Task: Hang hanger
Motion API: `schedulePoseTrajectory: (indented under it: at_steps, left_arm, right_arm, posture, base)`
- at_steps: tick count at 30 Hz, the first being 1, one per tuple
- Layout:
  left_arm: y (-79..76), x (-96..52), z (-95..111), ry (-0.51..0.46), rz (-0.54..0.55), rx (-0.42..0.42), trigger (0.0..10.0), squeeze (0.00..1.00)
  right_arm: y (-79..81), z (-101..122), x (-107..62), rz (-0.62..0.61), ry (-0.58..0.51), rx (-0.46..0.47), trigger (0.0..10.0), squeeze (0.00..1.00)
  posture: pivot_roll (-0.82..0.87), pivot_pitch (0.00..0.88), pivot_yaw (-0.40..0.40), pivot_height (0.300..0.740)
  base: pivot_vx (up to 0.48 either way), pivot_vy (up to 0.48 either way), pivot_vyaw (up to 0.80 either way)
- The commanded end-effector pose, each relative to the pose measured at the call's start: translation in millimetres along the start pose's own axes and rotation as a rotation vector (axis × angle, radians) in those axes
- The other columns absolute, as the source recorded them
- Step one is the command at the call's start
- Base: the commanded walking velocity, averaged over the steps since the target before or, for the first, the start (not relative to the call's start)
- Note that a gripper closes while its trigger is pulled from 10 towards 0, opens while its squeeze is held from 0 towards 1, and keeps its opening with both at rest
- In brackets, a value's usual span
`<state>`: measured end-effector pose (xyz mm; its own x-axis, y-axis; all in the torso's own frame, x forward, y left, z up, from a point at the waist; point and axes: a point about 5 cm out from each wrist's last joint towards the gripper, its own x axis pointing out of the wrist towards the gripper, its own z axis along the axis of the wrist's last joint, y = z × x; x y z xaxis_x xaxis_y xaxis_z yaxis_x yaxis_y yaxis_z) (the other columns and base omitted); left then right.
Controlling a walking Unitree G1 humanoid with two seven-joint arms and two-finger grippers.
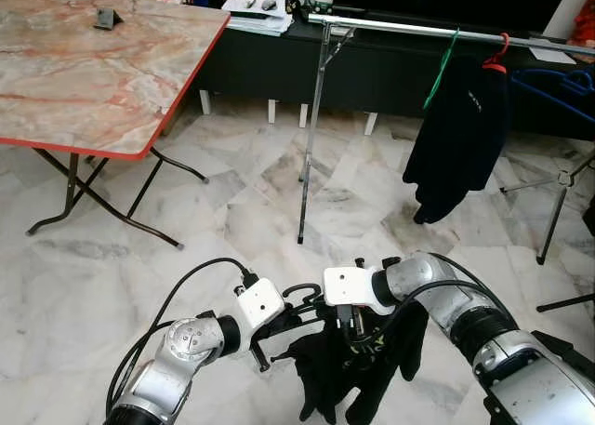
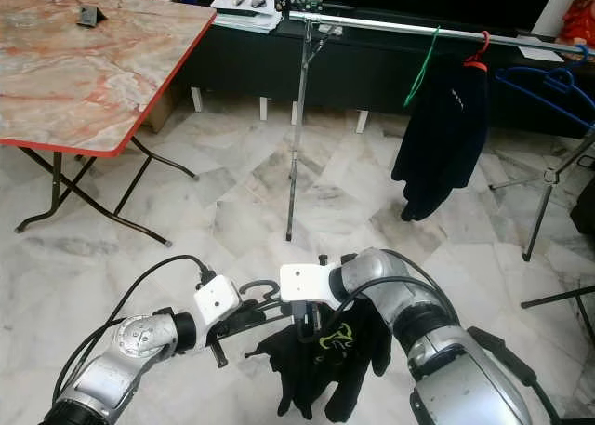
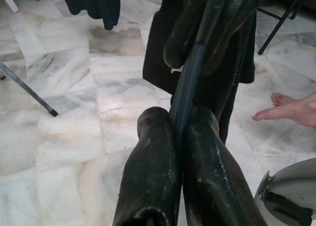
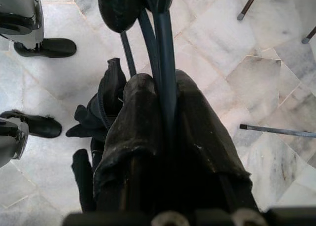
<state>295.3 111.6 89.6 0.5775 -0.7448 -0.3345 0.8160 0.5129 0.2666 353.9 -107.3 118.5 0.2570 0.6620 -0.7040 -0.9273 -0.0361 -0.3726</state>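
Both tools gripping hanger (image 1: 307, 299) low: left tool (image 1: 279, 325) and right tool (image 1: 351, 325) each clamping its bar, black garment (image 1: 358, 369) dangling. Advising level carrying, hook tipping over rail (image 1: 409, 27) beside hung garment (image 1: 456, 137).

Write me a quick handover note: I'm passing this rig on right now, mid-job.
Left tool: shut on the dark hanger carrying a black garment.
Right tool: shut on the same hanger, from the other side.
Both hold it low over the marble floor.
Silver metal clothes rail stands ahead, with a black garment on a red hanger already on it.
Done: hanger picked up.
Left: approach the rail, lift, hook on.
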Motion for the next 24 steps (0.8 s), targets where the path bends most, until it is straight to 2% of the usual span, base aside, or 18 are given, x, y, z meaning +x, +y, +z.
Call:
schedulePoseTrajectory:
  at_steps: [1, 12, 18, 19, 20, 21, 22, 23, 24]
  left_arm:
    - [-6.8, 2.6, -6.5, 0.021, -0.010, -0.025, 0.0, 0.00]
    - [-7.3, 1.6, -7.0, 0.014, -0.009, -0.023, 0.0, 0.00]
    - [-6.7, 3.4, -4.7, 0.004, -0.010, -0.015, 0.0, 0.00]
    - [-6.9, 3.8, -4.5, 0.003, -0.010, -0.014, 0.0, 0.00]
    - [-7.0, 4.0, -4.4, 0.002, -0.009, -0.014, 0.0, 0.00]
    - [-7.1, 4.2, -4.3, 0.002, -0.009, -0.014, 0.0, 0.00]
    - [-7.4, 4.5, -4.3, 0.001, -0.009, -0.014, 0.0, 0.00]
    - [-7.6, 4.6, -4.3, 0.001, -0.009, -0.014, 0.0, 0.00]
    - [-7.8, 4.8, -4.5, 0.001, -0.009, -0.013, 0.0, 0.00]
  right_arm:
    - [-12.4, 18.8, -4.3, -0.045, -0.092, -0.029, 10.0, 0.00]
    - [-11.2, 24.5, -2.6, -0.014, -0.133, -0.032, 10.0, 0.00]
    - [-7.3, 23.6, -6.2, 0.072, -0.157, -0.035, 10.0, 0.00]
    - [-5.8, 21.2, -7.7, 0.097, -0.146, -0.043, 10.0, 0.11]
    - [-5.1, 19.9, -8.5, 0.107, -0.139, -0.050, 10.0, 0.11]
    - [-4.8, 18.8, -9.2, 0.113, -0.132, -0.055, 10.0, 0.28]
    - [-4.2, 17.4, -10.4, 0.131, -0.126, -0.059, 10.0, 0.54]
    - [-4.1, 17.1, -10.8, 0.136, -0.125, -0.059, 10.0, 0.54]
    - [-4.0, 16.9, -11.5, 0.143, -0.125, -0.059, 10.0, 0.66]
  posture:
    - [0.09, 0.160, -0.106, 0.740]
    - [0.09, 0.147, -0.106, 0.740]
    - [0.08, 0.139, -0.112, 0.740]
    - [0.08, 0.139, -0.116, 0.740]
    - [0.08, 0.139, -0.117, 0.740]
    - [0.08, 0.140, -0.120, 0.740]
    - [0.08, 0.141, -0.122, 0.740]
    - [0.08, 0.142, -0.122, 0.740]
    - [0.08, 0.143, -0.123, 0.740]
  base:
    - [0.000, 0.000, 0.00]
    - [0.000, 0.000, 0.00]
    - [0.000, 0.000, 0.00]
    - [0.000, 0.000, 0.00]
    - [0.000, 0.000, 0.00]
    - [0.000, 0.000, 0.00]
    - [0.000, 0.000, 0.00]
    - [0.000, 0.000, 0.00]
    - [0.000, 0.000, 0.00]
